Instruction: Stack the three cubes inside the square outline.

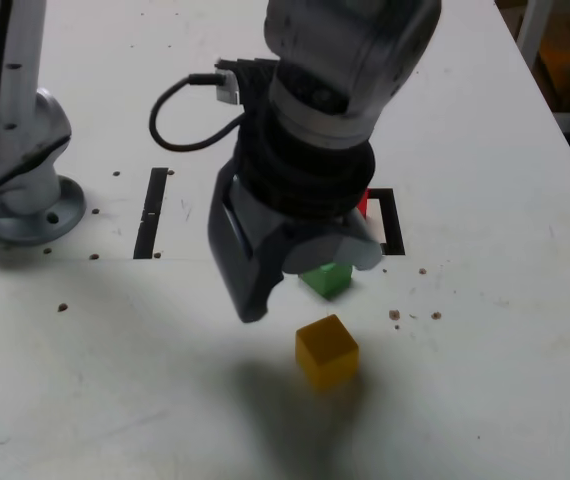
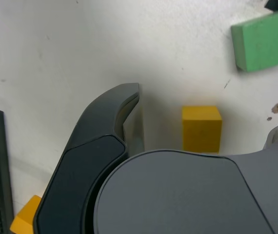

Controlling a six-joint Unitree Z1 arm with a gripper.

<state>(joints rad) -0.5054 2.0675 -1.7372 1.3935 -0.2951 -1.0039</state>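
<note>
The hand [image 1: 300, 285] hangs above the white surface [image 1: 485, 380] with its jaws spread apart and nothing between them. The yellow cube [image 1: 327, 350] lies free on the surface just below and in front of it, and in the wrist view this cube [image 2: 201, 128] sits between the two fingers. The green cube [image 1: 327, 278] is near, partly hidden, and the red cube [image 1: 363, 203] shows only as a small edge at the square outline [image 1: 393, 222]. The yellow cube looks light and rigid, with flat smooth faces, so I judge it is best taken on two opposite side faces, squarely, or it may slip and turn.
</note>
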